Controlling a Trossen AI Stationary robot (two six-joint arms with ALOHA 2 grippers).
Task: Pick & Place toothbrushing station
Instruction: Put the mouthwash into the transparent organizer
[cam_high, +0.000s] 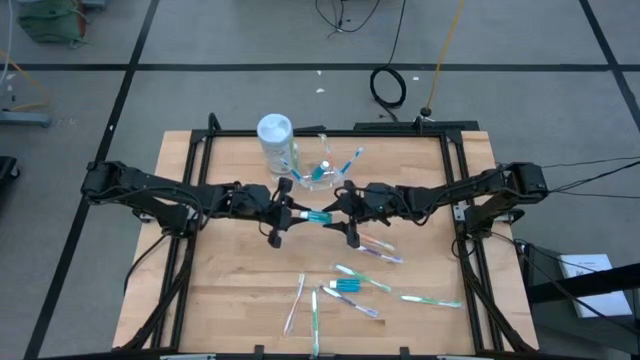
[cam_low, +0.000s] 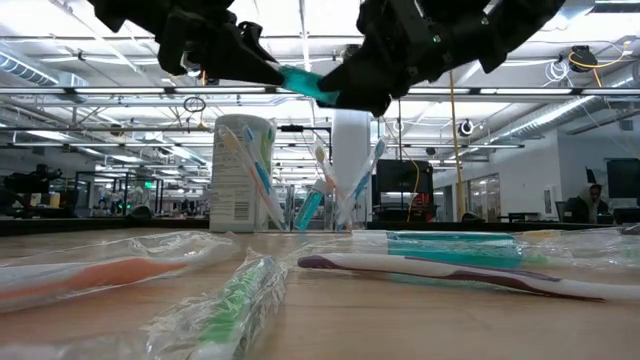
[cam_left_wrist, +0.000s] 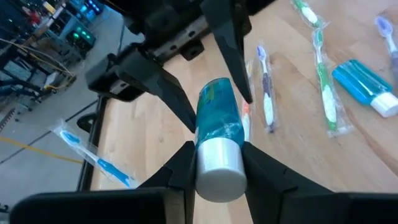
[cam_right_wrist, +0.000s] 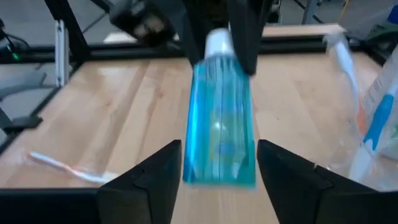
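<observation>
Both arms stretched inward, meeting above table (cam_high: 230, 290) centre. Left gripper (cam_high: 287, 214) clamped on cap end of toothpaste tube (cam_high: 318, 216), lifted off wood. Right gripper (cam_high: 340, 215) spread wide around tube's flat end, not touching.

Blue toothpaste tube (cam_high: 318, 216) (white cap) held level midair; wrapped toothbrushes (cam_high: 380, 290) scattered on wood.

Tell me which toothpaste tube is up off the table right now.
The toothpaste tube held in the air between both arms at the table's middle. The left gripper is clamped on its white cap end. The other tube lies flat among the wrapped toothbrushes.
</observation>
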